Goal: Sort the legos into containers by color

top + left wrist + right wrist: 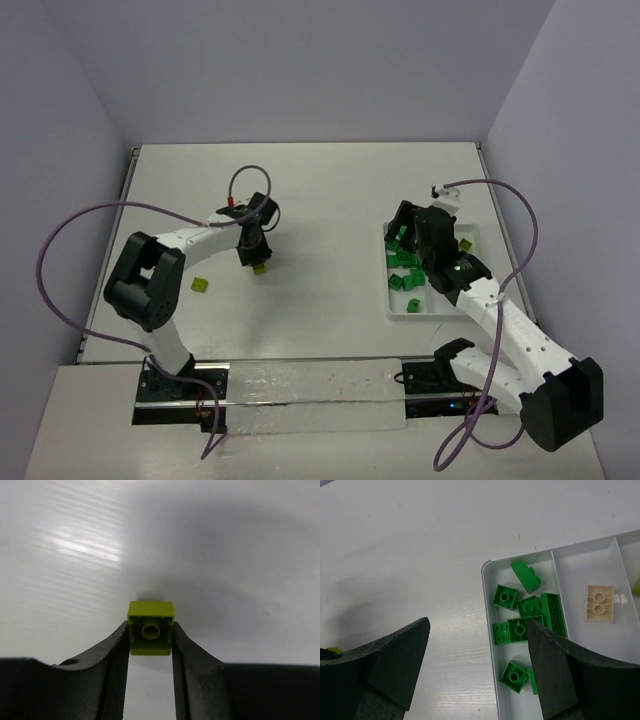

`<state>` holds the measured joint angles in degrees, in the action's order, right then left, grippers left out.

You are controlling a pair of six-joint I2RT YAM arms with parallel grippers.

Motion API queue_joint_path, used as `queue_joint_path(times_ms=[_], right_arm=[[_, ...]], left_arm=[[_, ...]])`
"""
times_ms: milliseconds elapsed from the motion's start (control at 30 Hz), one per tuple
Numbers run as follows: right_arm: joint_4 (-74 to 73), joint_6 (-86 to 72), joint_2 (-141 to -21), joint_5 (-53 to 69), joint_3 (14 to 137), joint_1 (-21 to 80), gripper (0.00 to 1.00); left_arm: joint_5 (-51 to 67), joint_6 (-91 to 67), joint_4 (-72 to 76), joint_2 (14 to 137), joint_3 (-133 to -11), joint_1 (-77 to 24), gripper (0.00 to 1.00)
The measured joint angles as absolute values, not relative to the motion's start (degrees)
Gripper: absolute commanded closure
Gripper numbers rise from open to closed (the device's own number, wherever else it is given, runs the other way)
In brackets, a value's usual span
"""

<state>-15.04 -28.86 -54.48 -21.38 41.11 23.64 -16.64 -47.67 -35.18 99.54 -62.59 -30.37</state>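
My left gripper [257,262] is shut on a yellow-green lego [150,628], held between the fingertips with its hollow underside towards the camera; it also shows in the top view [260,267]. Another yellow-green lego [201,285] lies on the table to its left. My right gripper [408,232] is open and empty above the left rim of the white tray [398,312]. Several dark green legos [520,612] lie in the tray's left compartment. A pale peach lego [599,603] lies in the middle compartment [585,575]. A yellow-green bit [636,585] shows in the right compartment.
The white table [330,200] is bounded by grey walls on three sides. The arm bases and a metal rail [300,385] are at the near edge. Purple cables [60,250] loop beside each arm.
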Motion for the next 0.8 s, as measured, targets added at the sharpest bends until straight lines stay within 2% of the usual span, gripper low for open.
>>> queue_joint_path(times_ms=[200, 333, 400, 600, 667, 800], right_arm=[[-16.8, -28.8, -51.7, -22.2, 40.7, 23.6, 0.15], [-18.2, -28.9, -49.6, -22.8, 40.2, 23.6, 0.15], [-18.9, -28.9, -48.6, -23.0, 39.8, 23.6, 0.15], [-21.0, -29.1, -46.8, -23.3, 38.9, 23.6, 0.15], [-21.9, -29.1, -46.8, -23.2, 38.9, 23.6, 0.15], [-22.2, -29.1, -46.7, -21.5, 38.9, 23.8, 0.15]], left_arm=[[-16.5, -47.8, -35.6, 105.8, -73.6, -38.9, 0.99], [-16.7, -47.9, -36.1, 110.9, -80.2, -42.3, 0.88], [-16.7, -47.9, -35.8, 113.6, -82.5, -43.7, 0.68], [-16.2, -47.7, -36.0, 117.0, -84.9, -45.6, 0.22], [-15.9, -47.8, -36.2, 117.0, -84.9, -45.6, 0.16], [-16.4, -47.8, -37.3, 116.5, -84.9, -45.5, 0.16]])
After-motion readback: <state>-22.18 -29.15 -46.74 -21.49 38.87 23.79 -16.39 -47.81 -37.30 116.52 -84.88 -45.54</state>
